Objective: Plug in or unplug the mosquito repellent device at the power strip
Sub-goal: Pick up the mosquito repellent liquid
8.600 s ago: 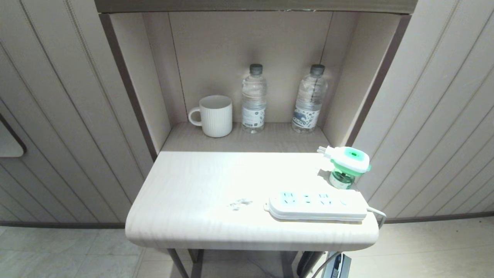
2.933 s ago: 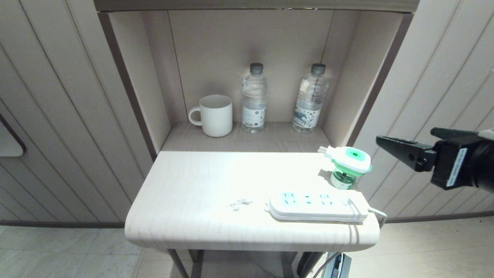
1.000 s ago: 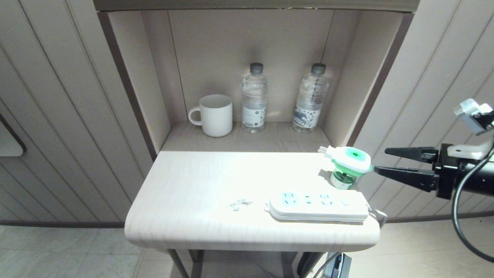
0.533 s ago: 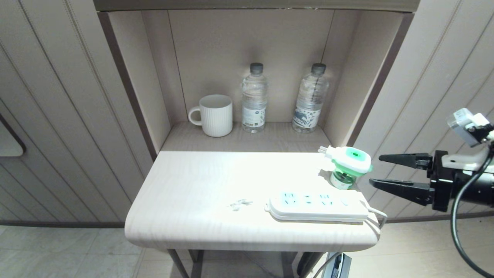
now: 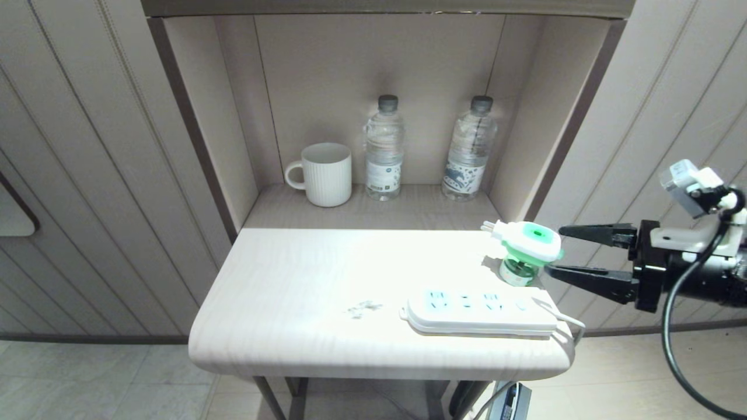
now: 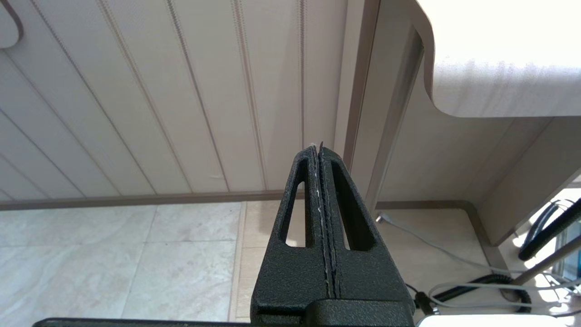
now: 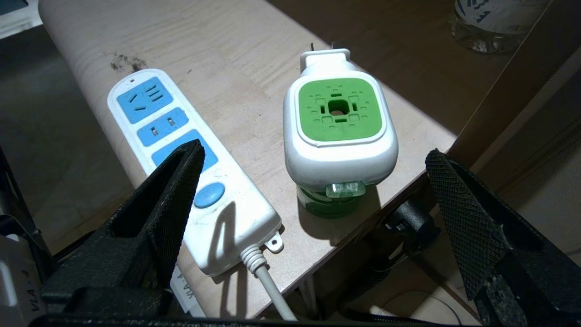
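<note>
Right gripper (image 5: 554,252): jaws wide open, just right of the mosquito repellent device (image 5: 528,249).
Device: unplugged, upright at the tabletop (image 5: 303,291) right edge, behind the power strip (image 5: 480,312).
Risk: a nudge could topple it off.
Left gripper (image 6: 319,150): jaws closed, parked low.

Power strip (image 7: 181,150) third socket group partly hidden behind a right gripper (image 7: 313,172) finger, water bottle (image 7: 492,22) cut off at one o'clock, cord (image 7: 272,290) cut off at six o'clock

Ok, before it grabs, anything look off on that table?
Only a dark smudge on the table, left of the power strip. The mosquito repellent device stands upright and unplugged near the right edge, right gripper open beside it.
</note>
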`<state>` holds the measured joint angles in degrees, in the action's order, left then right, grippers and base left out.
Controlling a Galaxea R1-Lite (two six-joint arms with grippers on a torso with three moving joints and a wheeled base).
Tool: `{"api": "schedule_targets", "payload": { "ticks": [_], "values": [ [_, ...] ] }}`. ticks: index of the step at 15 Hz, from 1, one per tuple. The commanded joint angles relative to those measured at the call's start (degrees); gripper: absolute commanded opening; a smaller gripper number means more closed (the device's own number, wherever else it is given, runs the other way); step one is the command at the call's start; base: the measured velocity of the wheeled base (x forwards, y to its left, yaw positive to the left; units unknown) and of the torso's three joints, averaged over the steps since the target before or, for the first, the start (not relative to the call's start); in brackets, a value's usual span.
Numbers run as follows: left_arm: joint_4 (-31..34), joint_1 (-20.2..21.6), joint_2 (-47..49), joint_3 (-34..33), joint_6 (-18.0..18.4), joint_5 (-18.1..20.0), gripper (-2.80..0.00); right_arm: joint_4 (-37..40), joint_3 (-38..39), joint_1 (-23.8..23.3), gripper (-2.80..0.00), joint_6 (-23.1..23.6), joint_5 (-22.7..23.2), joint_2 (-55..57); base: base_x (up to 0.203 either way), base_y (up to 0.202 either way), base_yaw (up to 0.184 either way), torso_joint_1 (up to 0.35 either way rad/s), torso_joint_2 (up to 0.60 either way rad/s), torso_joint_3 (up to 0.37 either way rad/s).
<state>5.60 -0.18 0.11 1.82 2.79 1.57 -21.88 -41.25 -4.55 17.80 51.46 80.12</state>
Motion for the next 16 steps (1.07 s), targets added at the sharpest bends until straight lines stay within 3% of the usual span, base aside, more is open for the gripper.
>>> {"api": "schedule_targets", "payload": {
  "ticks": [1, 3, 16],
  "values": [
    [0.03, -0.08, -0.02, 0.03, 0.02, 0.02, -2.80, -0.85, -0.11, 1.35, 0.00, 0.08, -0.78, 1.11, 0.000, 0.000, 0.000, 0.000, 0.00, 0.000],
    [0.03, -0.02, -0.02, 0.03, 0.02, 0.02, -2.80, -4.25, 0.14, 2.78, 0.00, -0.32, -3.77, 2.50, 0.000, 0.000, 0.000, 0.000, 0.00, 0.000],
    [0.03, 0.01, -0.02, 0.03, 0.02, 0.02, -2.80, -9.23, 4.54, 3.79, 0.00, -1.36, -5.32, 3.20, 0.000, 0.000, 0.000, 0.000, 0.00, 0.000]
  ]
}}
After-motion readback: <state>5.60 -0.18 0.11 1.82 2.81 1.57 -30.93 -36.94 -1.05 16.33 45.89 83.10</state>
